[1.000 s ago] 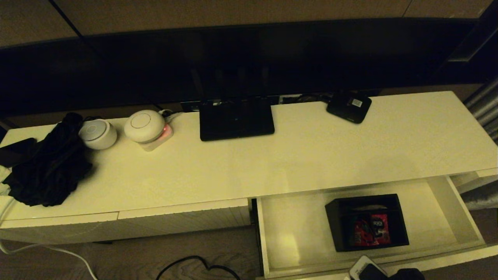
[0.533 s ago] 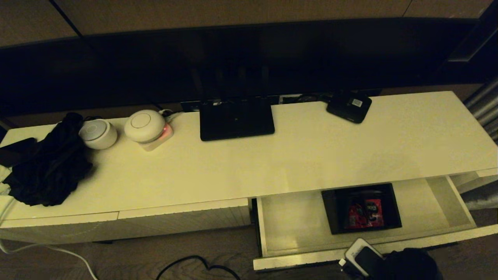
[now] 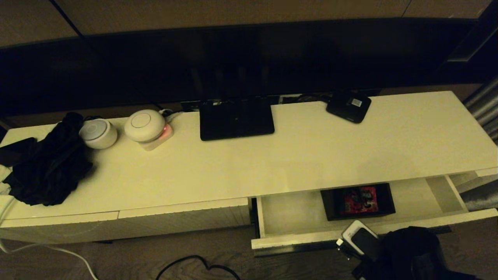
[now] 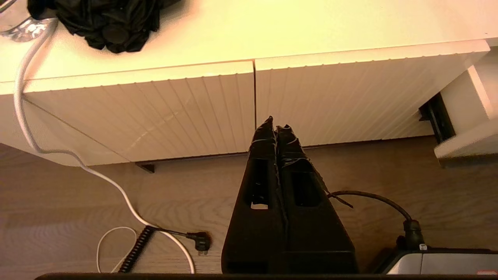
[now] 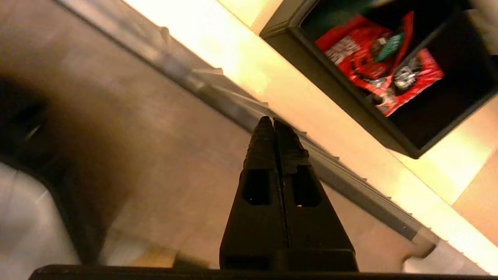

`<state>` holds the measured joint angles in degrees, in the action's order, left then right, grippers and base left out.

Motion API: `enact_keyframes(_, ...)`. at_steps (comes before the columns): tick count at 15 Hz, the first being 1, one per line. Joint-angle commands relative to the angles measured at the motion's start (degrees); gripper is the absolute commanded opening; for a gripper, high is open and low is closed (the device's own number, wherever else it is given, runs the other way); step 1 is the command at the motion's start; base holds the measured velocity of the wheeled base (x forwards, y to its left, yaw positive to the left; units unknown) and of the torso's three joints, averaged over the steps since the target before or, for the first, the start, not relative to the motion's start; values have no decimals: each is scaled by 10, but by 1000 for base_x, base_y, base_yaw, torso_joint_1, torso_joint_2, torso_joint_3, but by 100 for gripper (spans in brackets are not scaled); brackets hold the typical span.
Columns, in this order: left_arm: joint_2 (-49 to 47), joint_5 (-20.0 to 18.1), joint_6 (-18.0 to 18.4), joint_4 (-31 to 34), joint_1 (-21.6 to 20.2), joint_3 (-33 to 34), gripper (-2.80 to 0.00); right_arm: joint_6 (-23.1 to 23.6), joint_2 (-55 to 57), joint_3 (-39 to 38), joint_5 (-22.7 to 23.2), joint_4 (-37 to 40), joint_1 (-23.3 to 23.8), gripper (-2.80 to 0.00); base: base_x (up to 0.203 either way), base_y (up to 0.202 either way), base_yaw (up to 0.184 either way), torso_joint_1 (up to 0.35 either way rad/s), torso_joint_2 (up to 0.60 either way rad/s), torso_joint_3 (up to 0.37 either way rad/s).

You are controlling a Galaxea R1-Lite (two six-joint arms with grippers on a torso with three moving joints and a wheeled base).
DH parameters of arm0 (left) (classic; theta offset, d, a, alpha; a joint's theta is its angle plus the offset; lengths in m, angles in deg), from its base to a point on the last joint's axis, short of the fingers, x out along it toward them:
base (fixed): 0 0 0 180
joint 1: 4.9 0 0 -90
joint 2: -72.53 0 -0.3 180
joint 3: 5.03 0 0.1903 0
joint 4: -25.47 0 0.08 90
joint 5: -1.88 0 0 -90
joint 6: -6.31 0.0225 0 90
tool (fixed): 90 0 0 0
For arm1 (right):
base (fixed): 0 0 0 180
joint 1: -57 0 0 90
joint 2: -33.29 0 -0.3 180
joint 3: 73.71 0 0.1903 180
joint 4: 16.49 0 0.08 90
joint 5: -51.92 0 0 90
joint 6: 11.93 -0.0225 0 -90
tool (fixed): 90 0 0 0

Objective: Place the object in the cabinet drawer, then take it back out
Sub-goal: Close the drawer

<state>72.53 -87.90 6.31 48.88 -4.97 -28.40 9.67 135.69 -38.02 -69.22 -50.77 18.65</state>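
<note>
Right end effector (image 5: 274, 123), its fingers pressed together on nothing, sits at the ribbed front of the cabinet drawer (image 3: 295, 240) on the near right, apparently pushing it shut, while the left end effector (image 4: 275, 127), likewise closed and empty, hangs parked before the closed fronts at the left. Inside the partly open drawer the object (image 3: 357, 201) rests half under the counter (image 3: 272, 163), so the putting-in step looks done; next the drawer must be pushed the rest of the way shut
</note>
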Motion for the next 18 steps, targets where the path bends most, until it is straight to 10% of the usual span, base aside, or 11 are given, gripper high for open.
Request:
enact_keyframes(1, 0, 0, 0, 0, 0, 2, -280, 22, 24, 11, 2, -40, 13, -280, 0, 0, 0, 0, 0, 0)
enact_keyframes(18, 0, 0, 0, 0, 0, 2, -280, 22, 46, 98, 9, -42, 13, -280, 0, 0, 0, 0, 0, 0)
